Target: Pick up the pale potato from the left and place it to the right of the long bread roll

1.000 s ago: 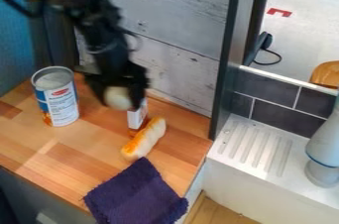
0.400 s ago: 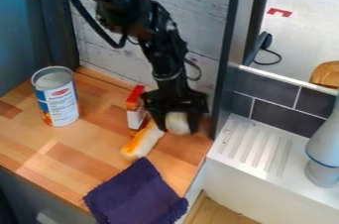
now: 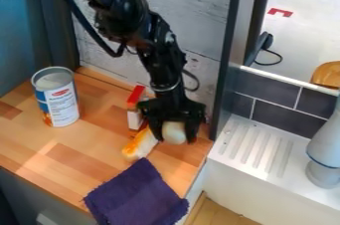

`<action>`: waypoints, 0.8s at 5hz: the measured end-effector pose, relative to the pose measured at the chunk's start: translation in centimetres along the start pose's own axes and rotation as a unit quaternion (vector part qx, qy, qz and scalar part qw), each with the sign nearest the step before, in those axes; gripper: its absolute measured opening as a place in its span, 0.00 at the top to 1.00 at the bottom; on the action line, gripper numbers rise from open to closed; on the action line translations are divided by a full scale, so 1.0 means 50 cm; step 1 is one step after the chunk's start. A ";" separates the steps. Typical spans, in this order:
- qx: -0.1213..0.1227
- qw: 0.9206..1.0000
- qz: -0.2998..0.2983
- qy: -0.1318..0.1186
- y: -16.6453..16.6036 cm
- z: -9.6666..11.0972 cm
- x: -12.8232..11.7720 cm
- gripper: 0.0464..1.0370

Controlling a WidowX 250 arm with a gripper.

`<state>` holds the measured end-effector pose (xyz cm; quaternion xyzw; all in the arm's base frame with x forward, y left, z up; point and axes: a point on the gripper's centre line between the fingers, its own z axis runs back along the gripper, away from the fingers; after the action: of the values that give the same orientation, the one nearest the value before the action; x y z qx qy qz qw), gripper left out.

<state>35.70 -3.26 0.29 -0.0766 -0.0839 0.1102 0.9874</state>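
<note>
Over wooden counter [image 3: 86,142], black arm [image 3: 162,64] slants down, jaws gripping whitish object [image 3: 175,133].

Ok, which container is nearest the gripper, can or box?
The box, red and white, just beside the gripper; the can, blue and white, stands farther off, beyond the box.

I can read no words or numbers for certain. The can [image 3: 55,97] in front of me bears a white label [image 3: 63,108] with a red patch [image 3: 61,92] near its top and small dark print below, too fine for me to make out. Closer to me, the red box [image 3: 136,95] has a white panel [image 3: 133,120] on its side, and I can make out no lettering there.
</note>
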 end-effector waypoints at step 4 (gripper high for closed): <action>0.023 1.000 -0.012 0.011 0.009 -0.041 -0.036 0.17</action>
<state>34.25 -3.50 -2.08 -0.0546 -0.0711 0.0990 0.9910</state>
